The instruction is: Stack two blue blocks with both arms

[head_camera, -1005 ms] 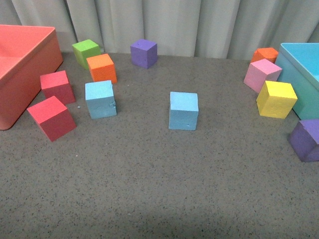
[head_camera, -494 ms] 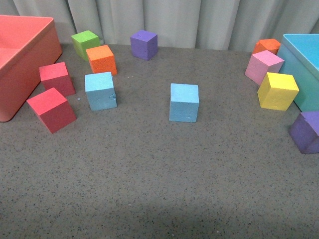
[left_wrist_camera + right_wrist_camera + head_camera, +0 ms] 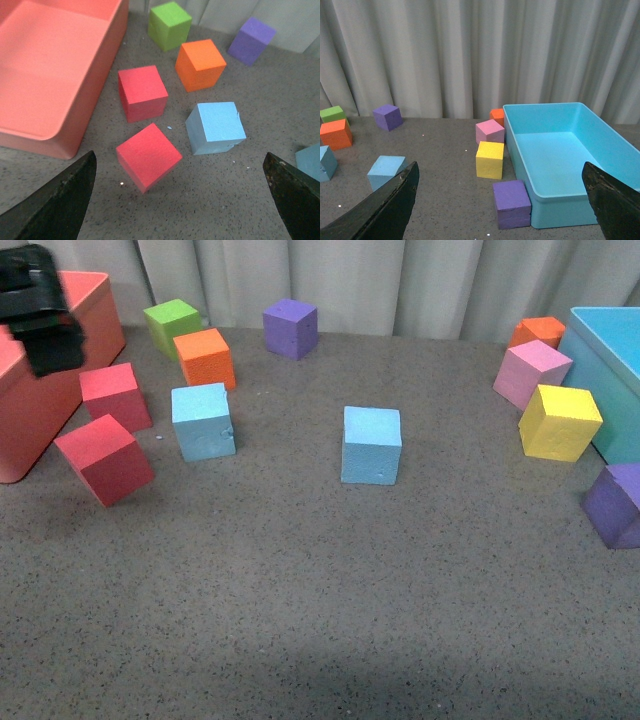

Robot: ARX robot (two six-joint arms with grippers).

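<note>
Two blue blocks stand apart on the grey table: a nicked one (image 3: 203, 421) at the left and another (image 3: 371, 444) near the middle. My left arm's black wrist housing (image 3: 40, 310) hangs at the far left over the red bin. The left gripper (image 3: 180, 200) is open above the table, the nicked blue block (image 3: 216, 127) ahead of it and the other blue block (image 3: 310, 160) at the frame's edge. My right gripper (image 3: 500, 210) is open and empty, high up, with one blue block (image 3: 386, 172) near one finger (image 3: 385, 205).
A red bin (image 3: 25, 430) stands far left, a light blue bin (image 3: 590, 350) far right. Two red cubes (image 3: 105, 458) (image 3: 115, 395), orange (image 3: 205, 358), green (image 3: 172, 325) and purple (image 3: 290, 327) cubes surround the nicked block. Yellow (image 3: 559, 422), pink (image 3: 530, 373) and purple (image 3: 615, 505) cubes sit by the blue bin.
My left arm has come into the front view at the top left, over the red bin. The blocks lie where they were.
</note>
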